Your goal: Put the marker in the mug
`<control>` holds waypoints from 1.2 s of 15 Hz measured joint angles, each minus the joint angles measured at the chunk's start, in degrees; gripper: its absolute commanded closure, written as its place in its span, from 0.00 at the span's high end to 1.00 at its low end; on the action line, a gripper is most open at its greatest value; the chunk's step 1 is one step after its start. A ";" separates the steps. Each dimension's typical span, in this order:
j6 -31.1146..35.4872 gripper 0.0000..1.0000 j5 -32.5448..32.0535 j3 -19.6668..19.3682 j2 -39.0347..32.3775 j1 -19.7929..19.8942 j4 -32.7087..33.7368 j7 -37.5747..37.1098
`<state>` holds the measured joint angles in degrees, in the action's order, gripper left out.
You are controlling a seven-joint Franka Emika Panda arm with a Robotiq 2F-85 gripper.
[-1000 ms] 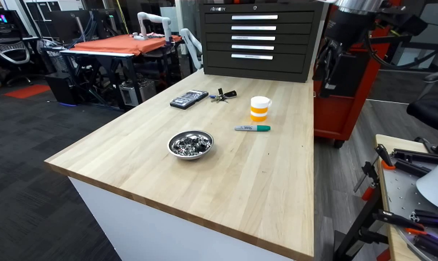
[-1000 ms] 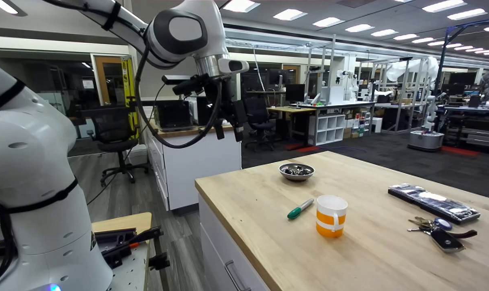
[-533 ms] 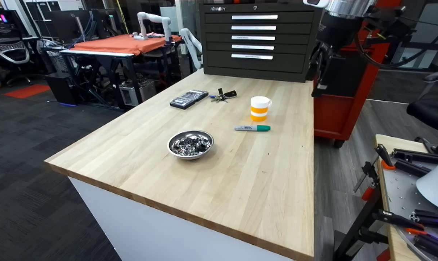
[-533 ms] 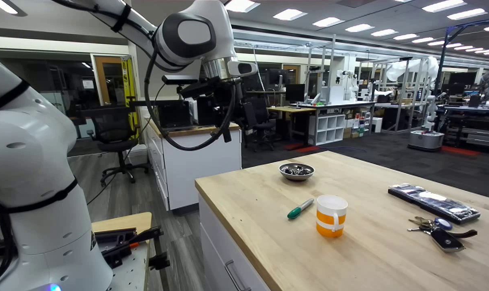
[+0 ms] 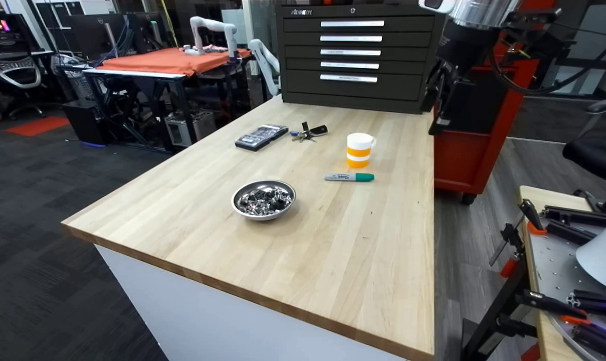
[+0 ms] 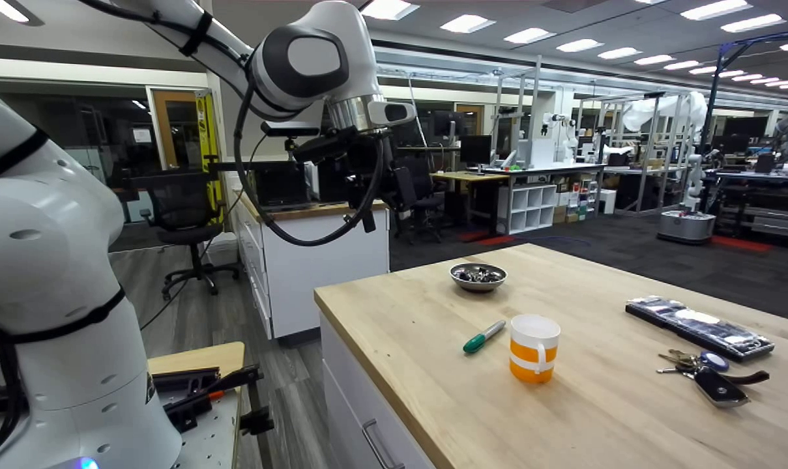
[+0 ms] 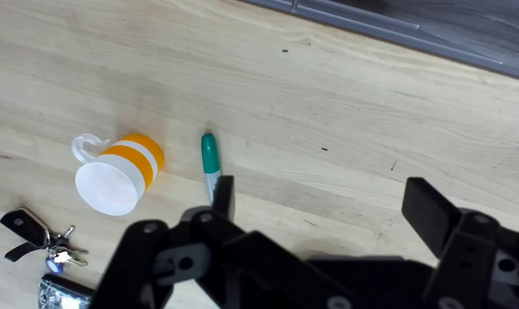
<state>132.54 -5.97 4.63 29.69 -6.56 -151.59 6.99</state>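
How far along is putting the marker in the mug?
Done: no visible step yet; the marker lies on the table beside the upright mug. In hand: nothing; the gripper hangs open and empty. Left: grasping the marker, lifting it and placing it in the mug.

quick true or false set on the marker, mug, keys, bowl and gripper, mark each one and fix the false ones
1. The marker lies on the table, outside the mug. True.
2. The mug is tipped over. False: it stands upright.
3. The keys lie outside the bowl. True.
4. The gripper is open. True.
5. The bowl is empty. False: it holds small shiny bits.
6. The gripper touches the mug. False: they are apart.
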 measured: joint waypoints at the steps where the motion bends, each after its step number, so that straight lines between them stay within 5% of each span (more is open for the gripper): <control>1: 1.38 1.00 -0.83 -0.13 -0.44 0.22 -0.31 0.18; 11: 17.37 1.00 -3.73 -4.90 -11.92 2.25 -0.73 8.68; 18: 19.83 1.00 -1.40 -7.33 -22.49 2.25 4.83 17.29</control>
<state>152.38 -7.36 -2.70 7.20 -4.31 -146.76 24.28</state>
